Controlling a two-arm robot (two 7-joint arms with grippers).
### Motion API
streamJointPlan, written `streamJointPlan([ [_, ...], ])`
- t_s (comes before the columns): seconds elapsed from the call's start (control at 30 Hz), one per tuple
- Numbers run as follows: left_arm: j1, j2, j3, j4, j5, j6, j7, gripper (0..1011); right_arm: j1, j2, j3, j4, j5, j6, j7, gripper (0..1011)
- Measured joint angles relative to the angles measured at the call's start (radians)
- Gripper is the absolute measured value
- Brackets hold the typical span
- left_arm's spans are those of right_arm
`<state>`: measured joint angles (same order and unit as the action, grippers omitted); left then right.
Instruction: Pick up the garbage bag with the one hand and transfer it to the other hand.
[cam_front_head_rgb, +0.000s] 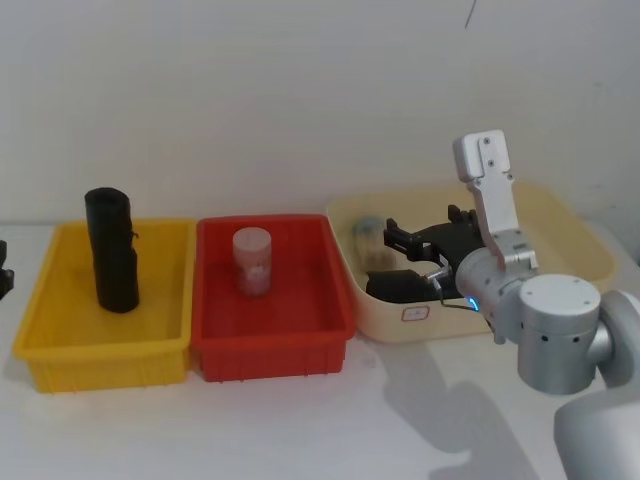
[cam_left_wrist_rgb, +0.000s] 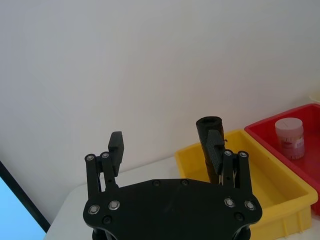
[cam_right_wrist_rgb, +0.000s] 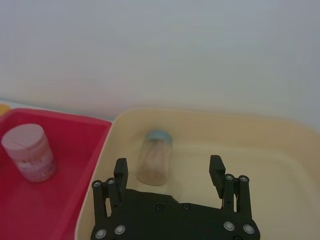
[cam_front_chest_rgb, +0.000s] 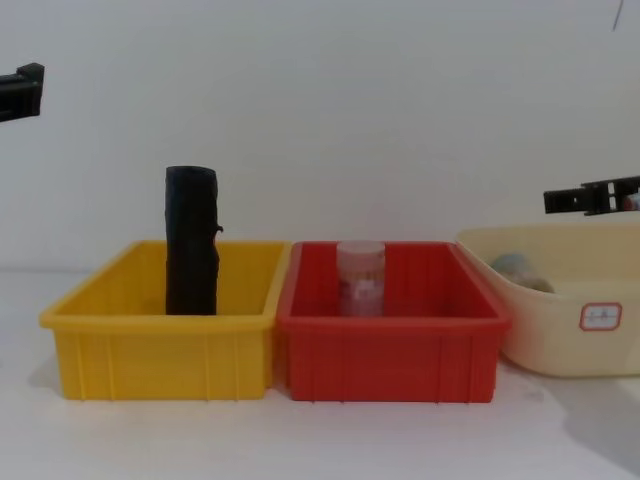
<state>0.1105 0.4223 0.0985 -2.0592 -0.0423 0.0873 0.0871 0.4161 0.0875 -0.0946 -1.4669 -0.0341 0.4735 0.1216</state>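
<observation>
The garbage bag (cam_front_head_rgb: 110, 250) stands upright in the yellow bin (cam_front_head_rgb: 60, 350), a pink-capped jar (cam_front_head_rgb: 252, 261) in the red bin (cam_front_head_rgb: 270, 355), and a clear jar (cam_right_wrist_rgb: 154, 157) in the cream tub (cam_front_head_rgb: 570, 240). The right gripper (cam_right_wrist_rgb: 170, 172) hovers over the cream tub, fingers spread and empty. The left gripper (cam_left_wrist_rgb: 165, 147) hangs left of the yellow bin, also spread wide, holding nothing.

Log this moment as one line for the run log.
garbage bag: upright in yellow bin, ungrasped | left hand: open, off to bin's left | right hand: open, over cream tub | transfer: not started

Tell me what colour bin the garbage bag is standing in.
Yellow bin; the garbage bag stands upright in it, clearest in the chest view.
</observation>
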Motion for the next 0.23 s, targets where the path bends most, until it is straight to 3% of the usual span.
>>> streamJointPlan([
  [0.23, 0.0, 0.0, 0.0, 0.0, 0.0, 0.0, 0.0, 1001, -0.015, -0.004, 0.007, -0.025, 0.011, -0.011, 0.015, 1000],
])
